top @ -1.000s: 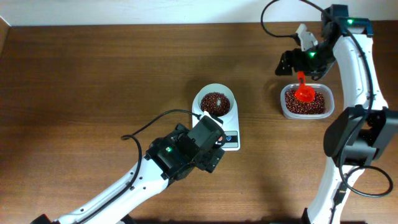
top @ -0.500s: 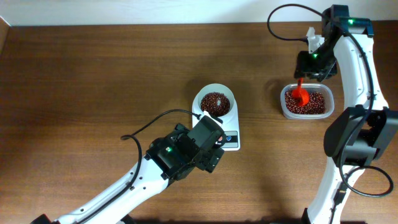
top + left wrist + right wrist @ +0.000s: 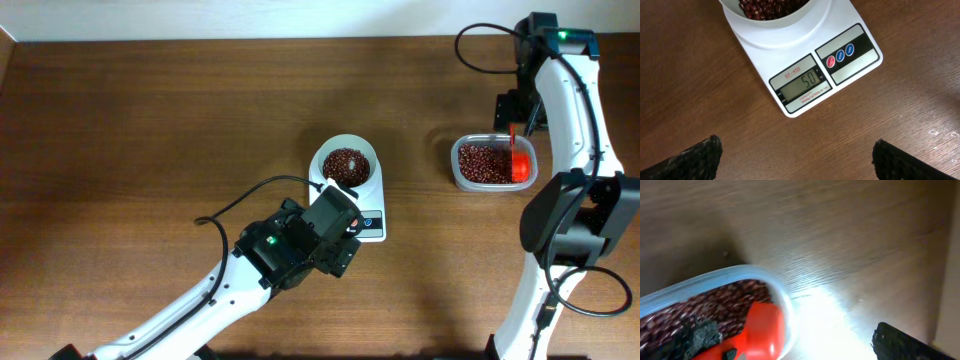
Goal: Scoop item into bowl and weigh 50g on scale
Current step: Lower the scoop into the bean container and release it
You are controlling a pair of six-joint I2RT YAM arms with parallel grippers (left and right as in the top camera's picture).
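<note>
Red-brown beans (image 3: 348, 163) are sitting heaped in the bowl (image 3: 328, 150) on the scale (image 3: 855, 55), now showing 50. You are hovering the left gripper (image 3: 797, 159) and right gripper (image 3: 800, 341) with jaws apart, empty. Loose and rolling, the beans are probably wanting the scoop (image 3: 759, 330), taken by its handle.

One scale (image 3: 805, 82), one white bowl (image 3: 346, 141), one clear tub (image 3: 490, 187), one red scoop (image 3: 519, 163). The beans (image 3: 347, 166) lie in two heaps.

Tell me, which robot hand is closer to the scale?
Left. The left gripper hovers right beside the scale; the right gripper is far away, by the clear tub.
</note>
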